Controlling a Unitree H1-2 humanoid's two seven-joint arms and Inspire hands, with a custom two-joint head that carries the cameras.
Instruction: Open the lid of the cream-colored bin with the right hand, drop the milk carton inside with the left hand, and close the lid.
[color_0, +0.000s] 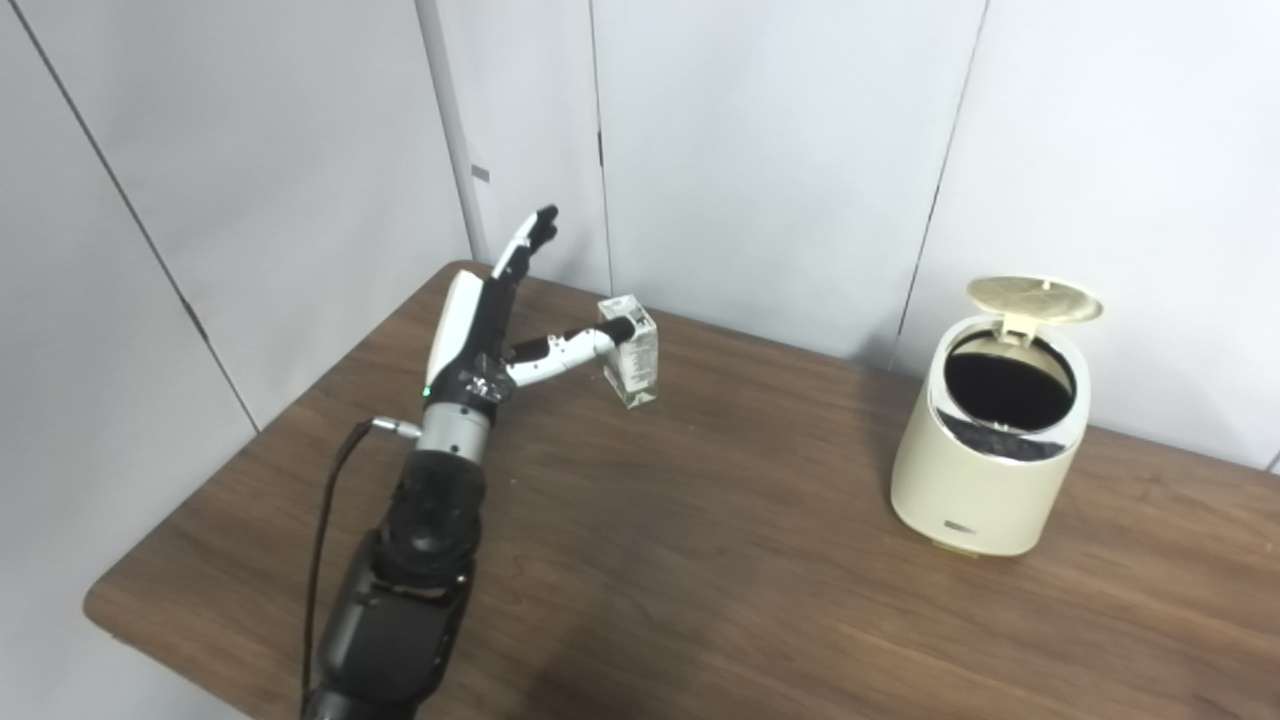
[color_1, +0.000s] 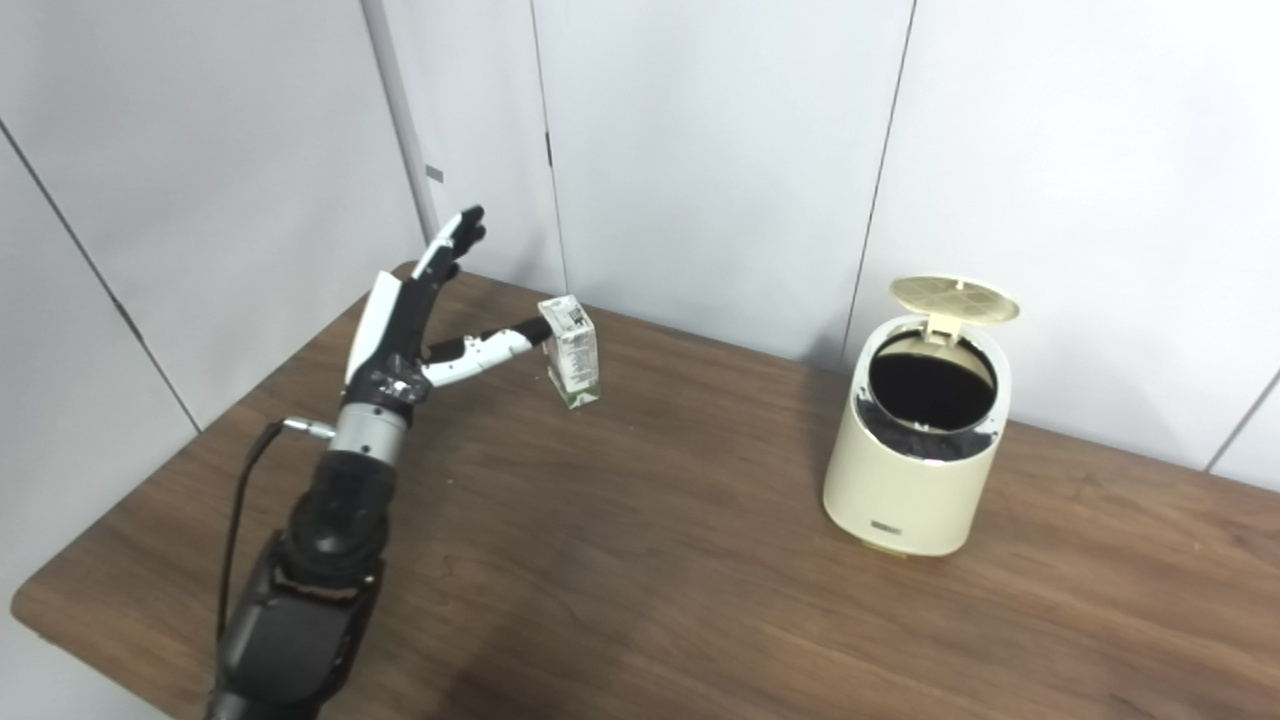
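So the left robot hand (color_0: 478, 335) is up at about 10 o'clock over the brown surface (color_0: 700, 560), spread wide with nothing grasped. Fingers (color_0: 522, 248) point up and away, and the thumb (color_0: 565, 350) sticks out sideways so its tip is above and in front of the milk carton (color_0: 630, 352). The carton is upright, maybe tipped a hair, at roughly 11 o'clock near the back wall. The cream-colored bin (color_0: 985, 460) sits way over at 3 o'clock, well apart from the carton, with its lid (color_0: 1033, 298) already flipped up and the dark inside showing. The right robot hand isn't in either view.
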